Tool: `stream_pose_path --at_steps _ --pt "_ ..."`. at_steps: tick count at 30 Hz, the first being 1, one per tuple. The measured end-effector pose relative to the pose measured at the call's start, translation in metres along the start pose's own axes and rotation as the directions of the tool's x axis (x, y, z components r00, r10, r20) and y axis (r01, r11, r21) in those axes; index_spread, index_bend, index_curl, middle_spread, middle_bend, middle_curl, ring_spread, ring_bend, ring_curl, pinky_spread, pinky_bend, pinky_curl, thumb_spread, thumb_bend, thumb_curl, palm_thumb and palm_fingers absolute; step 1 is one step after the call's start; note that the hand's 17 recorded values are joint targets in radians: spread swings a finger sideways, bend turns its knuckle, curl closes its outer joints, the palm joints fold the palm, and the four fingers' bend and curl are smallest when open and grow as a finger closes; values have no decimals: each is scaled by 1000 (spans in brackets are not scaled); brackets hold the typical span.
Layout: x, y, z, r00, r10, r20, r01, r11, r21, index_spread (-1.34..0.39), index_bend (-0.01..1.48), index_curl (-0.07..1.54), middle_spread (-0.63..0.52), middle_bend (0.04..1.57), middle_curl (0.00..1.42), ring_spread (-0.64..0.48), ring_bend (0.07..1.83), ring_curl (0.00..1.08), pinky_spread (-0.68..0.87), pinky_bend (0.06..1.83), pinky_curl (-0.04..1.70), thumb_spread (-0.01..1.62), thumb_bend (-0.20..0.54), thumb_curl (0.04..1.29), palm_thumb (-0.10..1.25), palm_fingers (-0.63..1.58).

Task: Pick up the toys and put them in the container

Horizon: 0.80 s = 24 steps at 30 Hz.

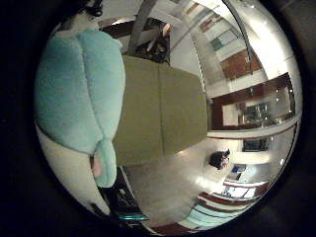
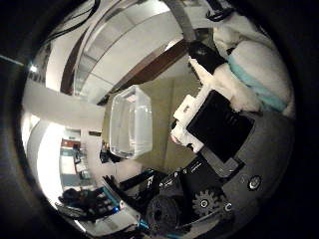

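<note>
Pressed close against our palm sits a teal and white plush toy, with our robot hand curled around it in a firm grasp. Beyond it we see the olive tabletop, bare near its edges. Our clear plastic container stands open on that tabletop, apart from the toy.

Teal and white plush toy filling much of the view, close to the palm, olive-green table beyond
</note>
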<state>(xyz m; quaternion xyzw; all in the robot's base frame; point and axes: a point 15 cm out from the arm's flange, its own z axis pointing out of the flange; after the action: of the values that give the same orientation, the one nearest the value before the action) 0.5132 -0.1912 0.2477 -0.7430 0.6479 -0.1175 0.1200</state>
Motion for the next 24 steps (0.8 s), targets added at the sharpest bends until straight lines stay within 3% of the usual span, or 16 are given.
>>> stream_pose_path --at_steps 8,20,24 --pt "-147 -11 -32 988 -131 83 130 991 25 -226 1164 810 -122 1362 729 -243 1305 866 -198 1406 841 1065 -13 660 1051 1125" --pt "-336 30 -34 933 -294 209 297 955 18 -225 1166 806 -128 1364 724 -244 1303 868 -202 1390 867 1065 -13 663 1050 1126" --pt "-371 17 -37 920 -330 209 316 944 99 -226 1159 806 -130 1368 724 -246 1298 871 -203 1391 874 1111 -28 619 939 1116"
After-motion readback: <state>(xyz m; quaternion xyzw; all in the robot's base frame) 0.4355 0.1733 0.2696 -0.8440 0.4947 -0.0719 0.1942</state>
